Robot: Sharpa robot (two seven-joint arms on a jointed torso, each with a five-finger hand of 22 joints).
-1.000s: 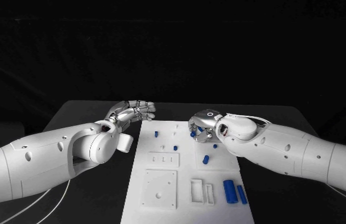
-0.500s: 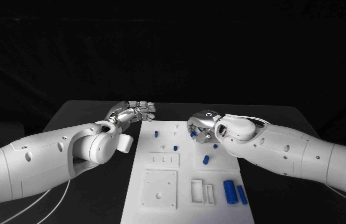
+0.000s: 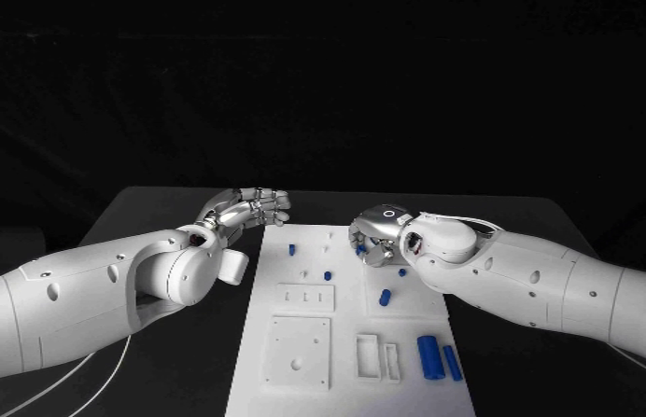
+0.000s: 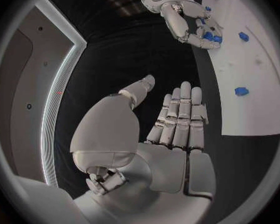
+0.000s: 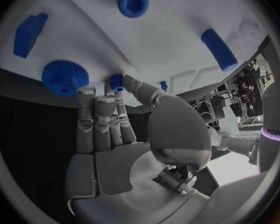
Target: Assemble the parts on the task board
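White and flat, the task board lies in the middle of the black table and serves as the landmark. At its far end the silver right hand hangs low over the plate, pinching a small blue peg between thumb and a fingertip while the other fingers stay curled and close together. Just beside that peg a blue toothed gear sits on the board, with a blue block and a blue round nut nearby. Two long blue cylinders lie side by side at the board's near right corner. Off the board's far left corner, the silver left hand hovers above the table, fingers extended, holding nothing.
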